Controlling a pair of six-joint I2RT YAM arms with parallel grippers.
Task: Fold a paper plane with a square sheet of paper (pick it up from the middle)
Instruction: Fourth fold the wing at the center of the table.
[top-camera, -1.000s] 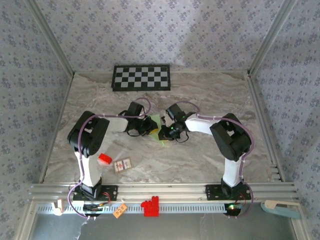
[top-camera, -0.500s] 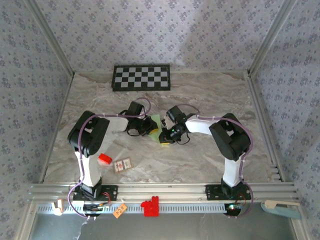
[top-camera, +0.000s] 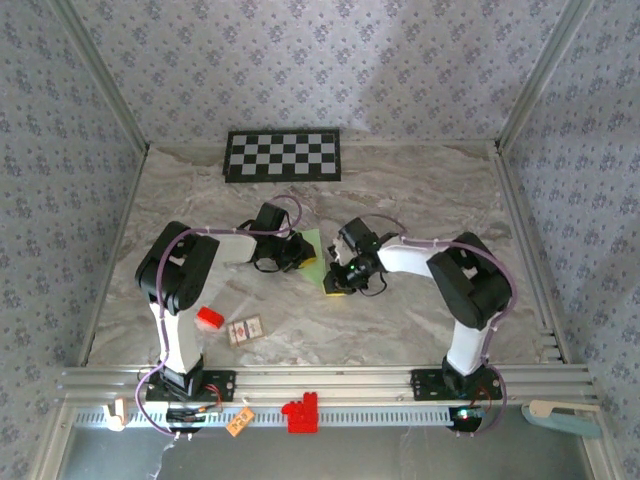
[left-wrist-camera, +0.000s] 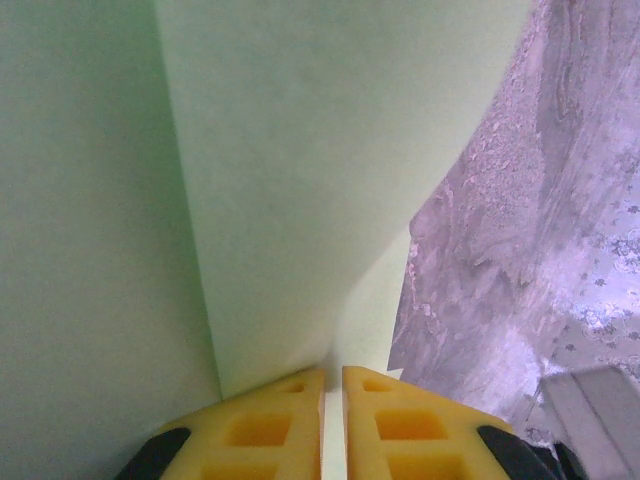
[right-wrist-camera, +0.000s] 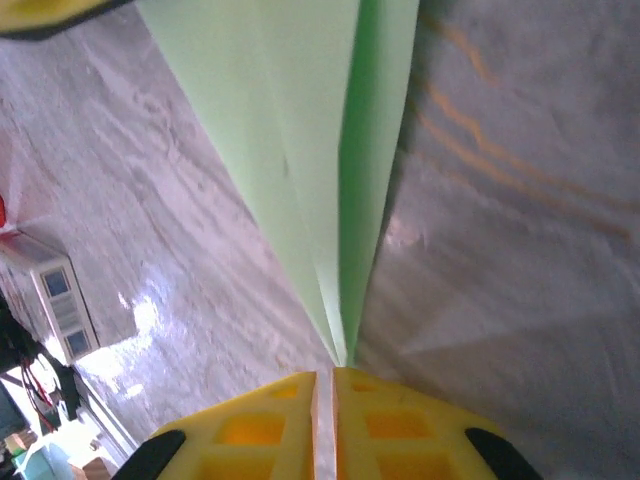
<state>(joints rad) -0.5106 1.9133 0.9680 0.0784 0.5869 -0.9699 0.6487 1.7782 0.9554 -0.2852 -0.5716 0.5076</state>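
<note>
The pale green paper plane (top-camera: 314, 243), a sheet folded into a long pointed shape, is held in my left gripper over the middle of the table. My left gripper (top-camera: 299, 256) is shut on its wide end. In the left wrist view the paper (left-wrist-camera: 300, 180) spreads from the yellow fingertips (left-wrist-camera: 290, 395) of the left gripper (left-wrist-camera: 333, 374). My right gripper (top-camera: 338, 283) is just past the narrow tip. In the right wrist view the layers (right-wrist-camera: 310, 150) taper to a point at the right gripper (right-wrist-camera: 325, 376).
A black-and-white checkerboard panel (top-camera: 283, 155) lies at the back of the marble table (top-camera: 420, 185). A small red block (top-camera: 208, 318) and a small card (top-camera: 245, 329) lie near the left arm's base. A red piece (top-camera: 300, 413) sits on the front rail.
My right gripper has slid a little to the right and toward the near edge along the paper. The left gripper has stayed where it was.
</note>
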